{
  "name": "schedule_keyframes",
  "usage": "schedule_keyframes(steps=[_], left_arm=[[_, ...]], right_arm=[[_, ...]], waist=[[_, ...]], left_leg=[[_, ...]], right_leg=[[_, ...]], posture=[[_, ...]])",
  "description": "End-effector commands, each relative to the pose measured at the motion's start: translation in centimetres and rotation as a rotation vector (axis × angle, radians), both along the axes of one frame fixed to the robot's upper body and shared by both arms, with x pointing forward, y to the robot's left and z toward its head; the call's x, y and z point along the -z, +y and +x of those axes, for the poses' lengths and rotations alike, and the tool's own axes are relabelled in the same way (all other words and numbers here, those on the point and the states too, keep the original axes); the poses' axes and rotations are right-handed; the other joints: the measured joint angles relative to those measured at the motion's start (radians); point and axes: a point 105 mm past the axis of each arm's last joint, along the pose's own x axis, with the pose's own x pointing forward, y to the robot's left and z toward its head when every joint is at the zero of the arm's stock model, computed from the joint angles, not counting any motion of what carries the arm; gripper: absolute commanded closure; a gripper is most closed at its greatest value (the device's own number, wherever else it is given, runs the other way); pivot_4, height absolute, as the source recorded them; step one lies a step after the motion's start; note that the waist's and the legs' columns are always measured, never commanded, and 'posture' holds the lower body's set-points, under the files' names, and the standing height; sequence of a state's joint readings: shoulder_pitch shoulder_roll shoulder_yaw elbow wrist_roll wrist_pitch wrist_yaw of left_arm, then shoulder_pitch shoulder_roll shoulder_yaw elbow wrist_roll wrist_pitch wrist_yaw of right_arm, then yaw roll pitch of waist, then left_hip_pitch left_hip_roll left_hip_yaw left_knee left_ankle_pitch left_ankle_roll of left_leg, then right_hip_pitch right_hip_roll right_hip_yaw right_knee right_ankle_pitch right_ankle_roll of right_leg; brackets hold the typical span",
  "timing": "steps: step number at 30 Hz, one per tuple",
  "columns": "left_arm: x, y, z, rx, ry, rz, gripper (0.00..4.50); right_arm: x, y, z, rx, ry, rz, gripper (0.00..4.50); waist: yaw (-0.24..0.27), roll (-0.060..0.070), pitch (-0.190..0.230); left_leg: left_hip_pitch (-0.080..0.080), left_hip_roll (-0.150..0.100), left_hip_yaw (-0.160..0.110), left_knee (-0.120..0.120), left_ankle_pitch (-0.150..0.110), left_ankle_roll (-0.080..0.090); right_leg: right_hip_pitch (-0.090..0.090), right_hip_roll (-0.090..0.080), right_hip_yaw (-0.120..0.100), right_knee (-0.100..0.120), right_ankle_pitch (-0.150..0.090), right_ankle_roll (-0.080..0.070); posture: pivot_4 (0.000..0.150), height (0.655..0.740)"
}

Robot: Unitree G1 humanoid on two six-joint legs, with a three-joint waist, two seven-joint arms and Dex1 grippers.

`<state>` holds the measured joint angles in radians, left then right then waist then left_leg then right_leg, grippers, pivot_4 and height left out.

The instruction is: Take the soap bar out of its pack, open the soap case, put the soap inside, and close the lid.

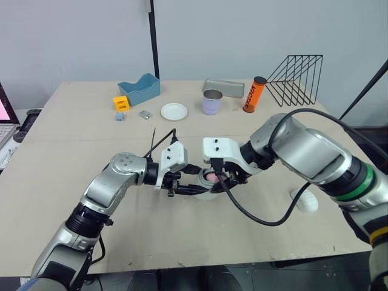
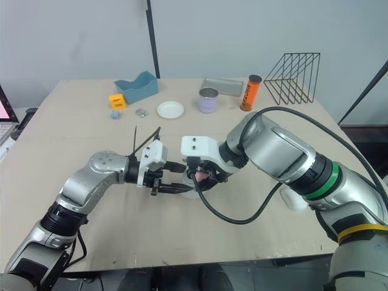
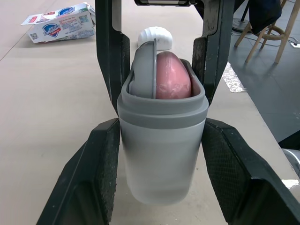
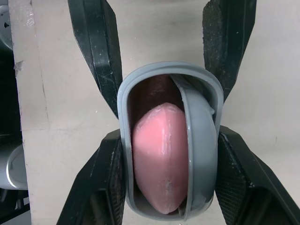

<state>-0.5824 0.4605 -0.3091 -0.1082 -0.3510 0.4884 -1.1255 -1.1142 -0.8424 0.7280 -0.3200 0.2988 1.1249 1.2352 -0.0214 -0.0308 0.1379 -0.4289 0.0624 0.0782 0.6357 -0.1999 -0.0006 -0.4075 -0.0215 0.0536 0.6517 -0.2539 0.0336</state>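
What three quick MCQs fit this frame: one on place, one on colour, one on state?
1. The soap is:
A. in the pack
B. in the case
C. bare on the table

2. The soap's colour:
A. pink
B. white
C. green

3. The lid is:
A. fully shut
B. missing
C. open, soap showing

Answers:
1. B, since the soap sits inside the grey case's rim.
2. A, since it shows pink in both wrist views.
3. C, since the lid is swung to one side within the rim and leaves the soap uncovered.
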Motion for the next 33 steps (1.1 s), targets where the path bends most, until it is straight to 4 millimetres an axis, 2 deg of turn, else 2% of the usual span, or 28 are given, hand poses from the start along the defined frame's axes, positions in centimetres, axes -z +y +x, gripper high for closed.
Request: schedule_keyframes(steps=[1, 19, 22, 33], left_arm=[[-1.16, -0.22, -0.04, 0.013, -0.046, -0.011, 1.78], [-1.05, -0.57, 0.00, 0.015, -0.048, -0.007, 1.78], [-1.03, -0.57, 0.02, 0.012, -0.043, -0.008, 2.57], [-0.80, -0.52, -0.01, 0.009, -0.042, -0.006, 2.62]], right_arm=[[-1.60, 0.55, -0.04, -0.020, -0.042, 0.040, 2.48], [-1.86, 1.00, -0.13, -0.026, -0.044, 0.045, 2.48], [-1.87, 1.04, -0.12, -0.026, -0.045, 0.046, 2.48], [-2.08, 1.43, -0.03, -0.044, -0.069, 0.066, 2.48]], waist=[[0.000, 0.000, 0.000], [0.000, 0.000, 0.000], [0.000, 0.000, 0.000], [0.000, 0.000, 0.000]], left_leg=[[0.000, 0.000, 0.000, 0.000, 0.000, 0.000], [0.000, 0.000, 0.000, 0.000, 0.000, 0.000], [0.000, 0.000, 0.000, 0.000, 0.000, 0.000], [0.000, 0.000, 0.000, 0.000, 0.000, 0.000]], right_leg=[[0.000, 0.000, 0.000, 0.000, 0.000, 0.000], [0.000, 0.000, 0.000, 0.000, 0.000, 0.000], [0.000, 0.000, 0.000, 0.001, 0.000, 0.000], [0.000, 0.000, 0.000, 0.001, 0.000, 0.000]], posture=[[0.150, 0.7393], [0.150, 0.7393], [0.150, 0.7393], [0.150, 0.7393]])
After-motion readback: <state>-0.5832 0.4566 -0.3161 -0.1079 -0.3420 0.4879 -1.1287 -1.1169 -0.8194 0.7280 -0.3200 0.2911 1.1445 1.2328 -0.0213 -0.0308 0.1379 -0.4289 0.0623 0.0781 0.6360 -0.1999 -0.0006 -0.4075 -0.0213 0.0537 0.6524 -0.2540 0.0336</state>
